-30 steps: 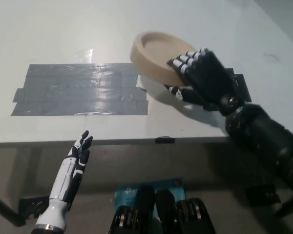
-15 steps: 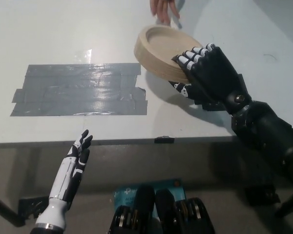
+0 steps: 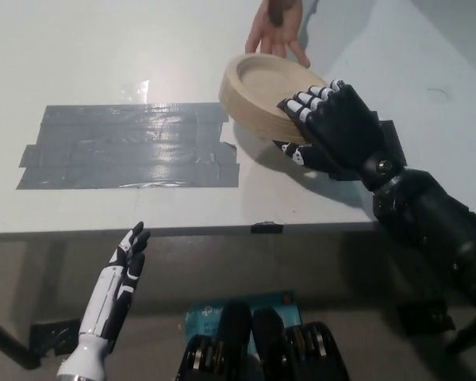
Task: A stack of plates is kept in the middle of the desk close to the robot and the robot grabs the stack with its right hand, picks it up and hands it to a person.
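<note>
One plate stack (image 3: 271, 91) clamped in right hand (image 3: 333, 131), lifted near person's hand (image 3: 274, 25); left hand (image 3: 115, 290) low, fingers apart.

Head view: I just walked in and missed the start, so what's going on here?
The robot's black right hand is shut on a stack of wooden plates, holding it tilted above the white desk. A person's hand reaches in from the far side, close to the stack's far rim; whether it touches is unclear. The white left hand rests open below the desk's near edge. A grey tape patch lies on the desk.
</note>
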### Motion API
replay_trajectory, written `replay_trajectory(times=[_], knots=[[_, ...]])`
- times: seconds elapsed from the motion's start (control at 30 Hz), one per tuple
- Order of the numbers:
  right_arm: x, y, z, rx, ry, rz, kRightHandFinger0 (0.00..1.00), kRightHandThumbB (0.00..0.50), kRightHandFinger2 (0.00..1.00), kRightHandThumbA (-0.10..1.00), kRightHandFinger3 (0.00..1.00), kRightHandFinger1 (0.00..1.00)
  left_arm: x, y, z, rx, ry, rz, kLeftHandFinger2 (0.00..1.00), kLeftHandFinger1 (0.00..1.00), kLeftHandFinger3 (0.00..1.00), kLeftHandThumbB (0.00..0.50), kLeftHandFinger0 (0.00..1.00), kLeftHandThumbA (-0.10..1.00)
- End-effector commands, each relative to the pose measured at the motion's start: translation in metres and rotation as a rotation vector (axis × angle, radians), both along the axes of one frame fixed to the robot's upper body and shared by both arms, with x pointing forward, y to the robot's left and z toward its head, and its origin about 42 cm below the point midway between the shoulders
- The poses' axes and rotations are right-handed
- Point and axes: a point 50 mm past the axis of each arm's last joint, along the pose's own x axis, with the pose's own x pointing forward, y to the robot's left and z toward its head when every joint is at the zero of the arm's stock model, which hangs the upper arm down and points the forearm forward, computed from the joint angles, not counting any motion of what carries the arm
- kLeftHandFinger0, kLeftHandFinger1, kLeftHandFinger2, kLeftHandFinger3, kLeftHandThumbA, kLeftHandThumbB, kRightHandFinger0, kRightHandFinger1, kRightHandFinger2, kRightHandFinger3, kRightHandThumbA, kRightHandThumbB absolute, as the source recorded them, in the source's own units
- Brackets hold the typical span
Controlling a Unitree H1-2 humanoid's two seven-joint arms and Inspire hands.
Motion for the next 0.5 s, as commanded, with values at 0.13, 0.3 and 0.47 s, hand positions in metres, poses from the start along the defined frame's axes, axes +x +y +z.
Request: replay_trajectory(times=[0.13, 0.3, 0.47], knots=[[0.028, 0.022, 0.069, 0.052, -0.123, 0.014, 0.0, 0.325, 0.49, -0.1, 0.39, 0.05, -0.002, -0.002, 0.009, 0.007, -0.045, -0.028, 1.0, 1.0, 1.0, 0.0, 1.0, 1.0], [0.038, 0.03, 0.075, 0.06, -0.111, -0.005, 0.0, 0.378, 0.23, -0.1, 0.45, 0.0, -0.002, -0.002, 0.011, 0.004, -0.049, -0.03, 1.0, 1.0, 1.0, 0.0, 1.0, 1.0], [0.043, 0.03, 0.07, 0.042, -0.077, -0.046, 0.0, 0.359, 0.27, -0.05, 0.38, 0.07, -0.002, -0.001, 0.011, 0.011, -0.048, -0.034, 1.0, 1.0, 1.0, 0.0, 1.0, 1.0]])
